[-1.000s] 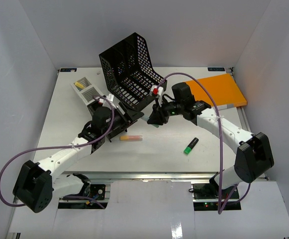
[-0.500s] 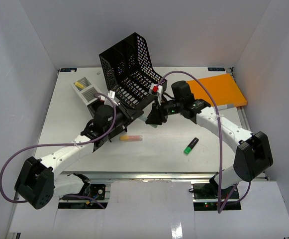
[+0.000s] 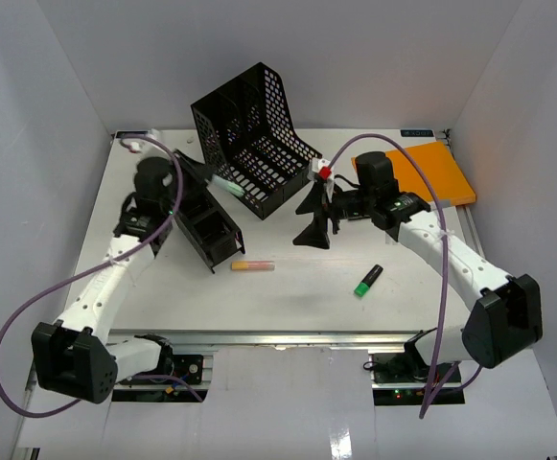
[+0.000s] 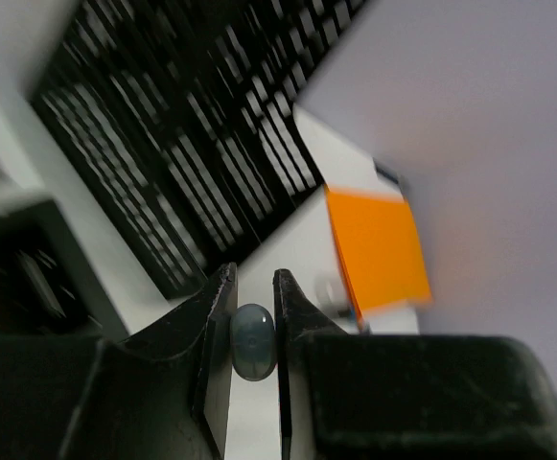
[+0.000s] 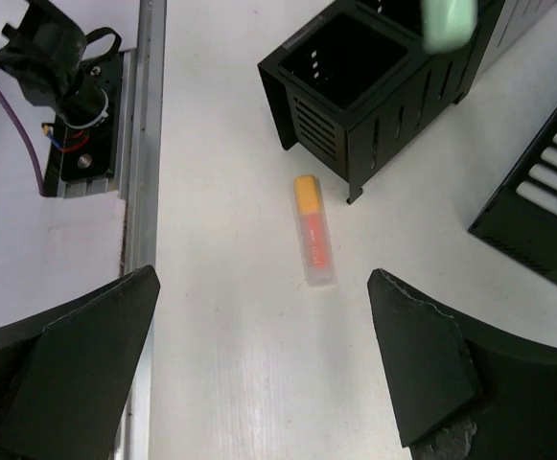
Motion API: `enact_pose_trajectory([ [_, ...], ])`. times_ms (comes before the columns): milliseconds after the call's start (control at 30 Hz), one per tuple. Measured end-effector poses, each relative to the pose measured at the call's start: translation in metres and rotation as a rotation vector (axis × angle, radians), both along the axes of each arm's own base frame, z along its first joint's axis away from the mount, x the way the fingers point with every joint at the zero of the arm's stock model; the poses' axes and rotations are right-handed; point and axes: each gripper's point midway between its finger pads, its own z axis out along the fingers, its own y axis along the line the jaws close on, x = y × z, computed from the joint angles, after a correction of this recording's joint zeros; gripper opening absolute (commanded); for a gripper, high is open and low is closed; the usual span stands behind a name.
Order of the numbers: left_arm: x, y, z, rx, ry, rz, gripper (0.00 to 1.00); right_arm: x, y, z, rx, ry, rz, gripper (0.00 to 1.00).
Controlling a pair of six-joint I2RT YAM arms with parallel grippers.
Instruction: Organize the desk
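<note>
While the left jaws pinch a pale green marker (image 3: 226, 185) by one end, the overhead view puts it in the air just to the right of the black pen holder (image 3: 206, 225). The holder stands on the white bench (image 3: 307, 292), which spans the back and middle of the walled cell, with its metal rail (image 3: 288, 337) on the holder's near side. An orange highlighter (image 3: 252, 265) lies just nearer than the holder, a green marker (image 3: 368, 281) lies well to its right, and a black mesh rack (image 3: 249, 144) rises behind it. The right jaws hang wide open and empty to the holder's right. From the left wrist, both fingers press a rounded, pale marker end (image 4: 252, 340), so little of the barrel is clamped. From the right wrist, the spread fingers frame bare bench (image 5: 230, 364) and the highlighter (image 5: 313, 230) just short of the holder (image 5: 374, 86), with the pale marker (image 5: 448, 21) blurred beyond it. With so short a grip, the marker could pivot or slip and miss a compartment. A low approach might also nudge the light holder or catch the rack's edge.
</note>
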Motion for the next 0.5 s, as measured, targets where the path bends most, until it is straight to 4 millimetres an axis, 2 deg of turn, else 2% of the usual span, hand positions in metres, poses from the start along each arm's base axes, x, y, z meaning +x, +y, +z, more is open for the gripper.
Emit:
enact_pose_trajectory([
  [100,0.030,0.069,0.043,0.095,-0.092,0.176,0.00,-0.009,-0.006,0.013,0.039,-0.071,0.046,0.96],
  [200,0.052,0.112,0.070,0.190,-0.132,0.281,0.00,-0.016,-0.006,0.008,0.046,-0.083,0.085,0.96],
  [267,0.073,0.138,0.076,0.245,-0.143,0.334,0.00,-0.019,-0.007,-0.002,0.032,-0.067,0.094,0.96],
  [300,0.083,0.150,0.075,0.270,-0.141,0.357,0.00,-0.019,-0.008,-0.007,0.024,-0.057,0.096,0.96],
  [400,0.110,0.183,0.047,0.330,-0.071,0.413,0.00,-0.019,-0.008,-0.017,0.007,-0.044,0.100,0.96],
  [500,0.133,0.206,0.010,0.379,0.012,0.435,0.00,-0.018,-0.008,-0.021,-0.001,-0.047,0.105,0.96],
])
